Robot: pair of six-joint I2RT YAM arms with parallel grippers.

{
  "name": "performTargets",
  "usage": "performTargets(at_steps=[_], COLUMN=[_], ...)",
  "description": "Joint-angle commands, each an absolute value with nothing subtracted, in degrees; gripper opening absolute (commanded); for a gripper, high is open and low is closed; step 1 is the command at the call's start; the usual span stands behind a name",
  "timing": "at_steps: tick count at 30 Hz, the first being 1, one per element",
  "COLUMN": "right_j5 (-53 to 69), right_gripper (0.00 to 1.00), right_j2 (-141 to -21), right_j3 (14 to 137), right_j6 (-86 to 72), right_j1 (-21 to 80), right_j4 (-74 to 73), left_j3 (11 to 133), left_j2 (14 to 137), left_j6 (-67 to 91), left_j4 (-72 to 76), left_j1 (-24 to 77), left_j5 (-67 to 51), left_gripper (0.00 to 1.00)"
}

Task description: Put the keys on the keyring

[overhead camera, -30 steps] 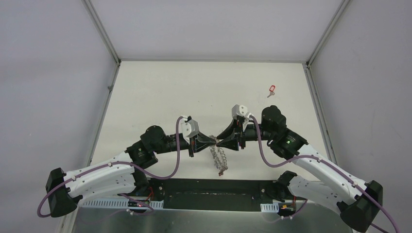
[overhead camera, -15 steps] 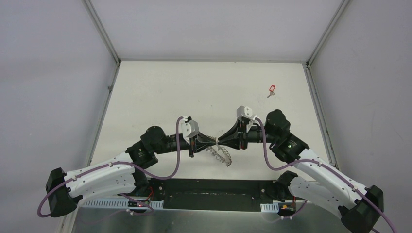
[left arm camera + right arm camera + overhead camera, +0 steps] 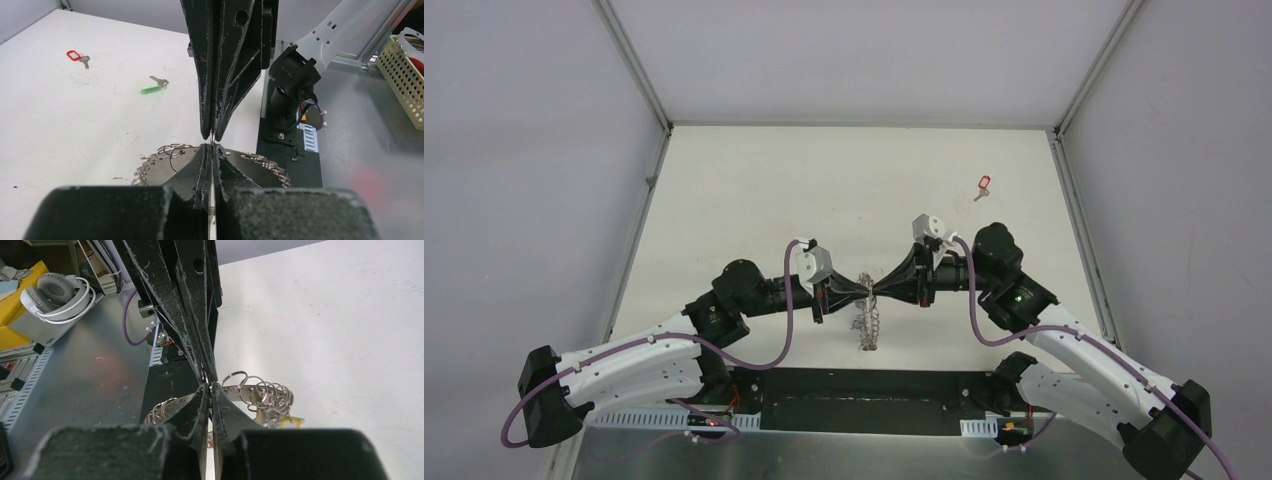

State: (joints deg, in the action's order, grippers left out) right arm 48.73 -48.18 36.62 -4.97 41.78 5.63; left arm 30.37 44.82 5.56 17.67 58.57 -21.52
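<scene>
Above white table [image 3: 754, 200], silver-fringed dark keyring [image 3: 869, 325]

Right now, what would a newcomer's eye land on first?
The left fingers and right fingers meet tip to tip above the near middle of the table, with the keyring dangling from that point. Far off at the back right lies a lone red-tagged key.

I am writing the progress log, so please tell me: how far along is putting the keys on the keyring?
Done: perhaps one; a yellow tag shows at the keyring. In hand: the left tool and right tool, both shut, meet tip to tip with the keyring hanging under them. Remaining: the red key and green key lie loose on the table.
</scene>
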Motion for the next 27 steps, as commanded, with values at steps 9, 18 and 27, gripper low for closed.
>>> performTargets(at_steps=[9,18,27], right_j5=[51.69,50.21,47.73], right_gripper=[0.16,0.0,0.41], right_j2=[-50.36,-49.27,-47.31], right_j3=[37.41,36.64,34.87], right_j6=[-5.58,-5.76,-6.32], right_j1=[41.44,41.39,41.14], right_j4=[10.27,10.56,10.41], left_j3=[31.29,31.03,30.78], left_j2=[43.77,43.65,43.15], left_j6=[6.25,6.25,6.34], left_j4=[23.75,24.03,24.72], left_j1=[59.06,59.07,59.09], left_j5=[-22.94,-22.55,-22.44], left_gripper=[0.0,0.0,0.0])
